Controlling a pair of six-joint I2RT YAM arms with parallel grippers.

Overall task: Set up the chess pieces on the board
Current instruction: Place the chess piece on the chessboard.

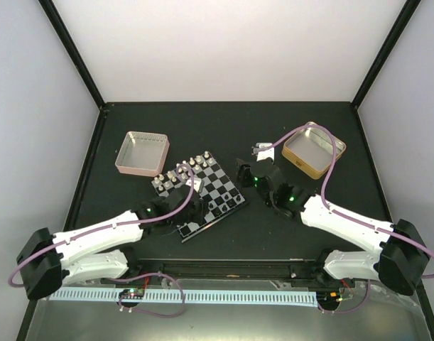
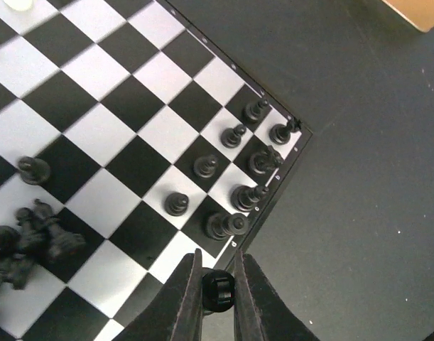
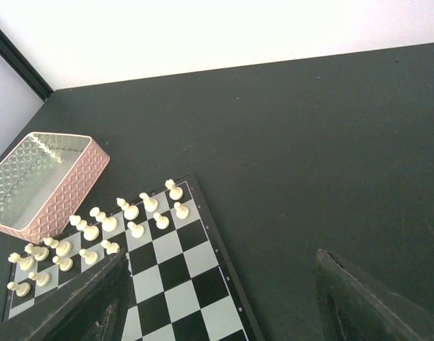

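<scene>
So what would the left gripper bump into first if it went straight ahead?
Probably the small black chess piece on the black-and-silver checkered board's edge, just ahead of the left gripper; height is unclear, so it might pass over.

We find the board (image 2: 82, 67) smooth and faintly glossy, its pale squares silvery. The black chess pieces (image 2: 206, 167) gleam like polished plastic, while the pale chess pieces (image 3: 131, 211) look a duller cream. The pink tin (image 3: 60, 199) seems to be metal, quilted outside and mirror-bright inside. The table (image 3: 309, 142) is dark and matt.
</scene>
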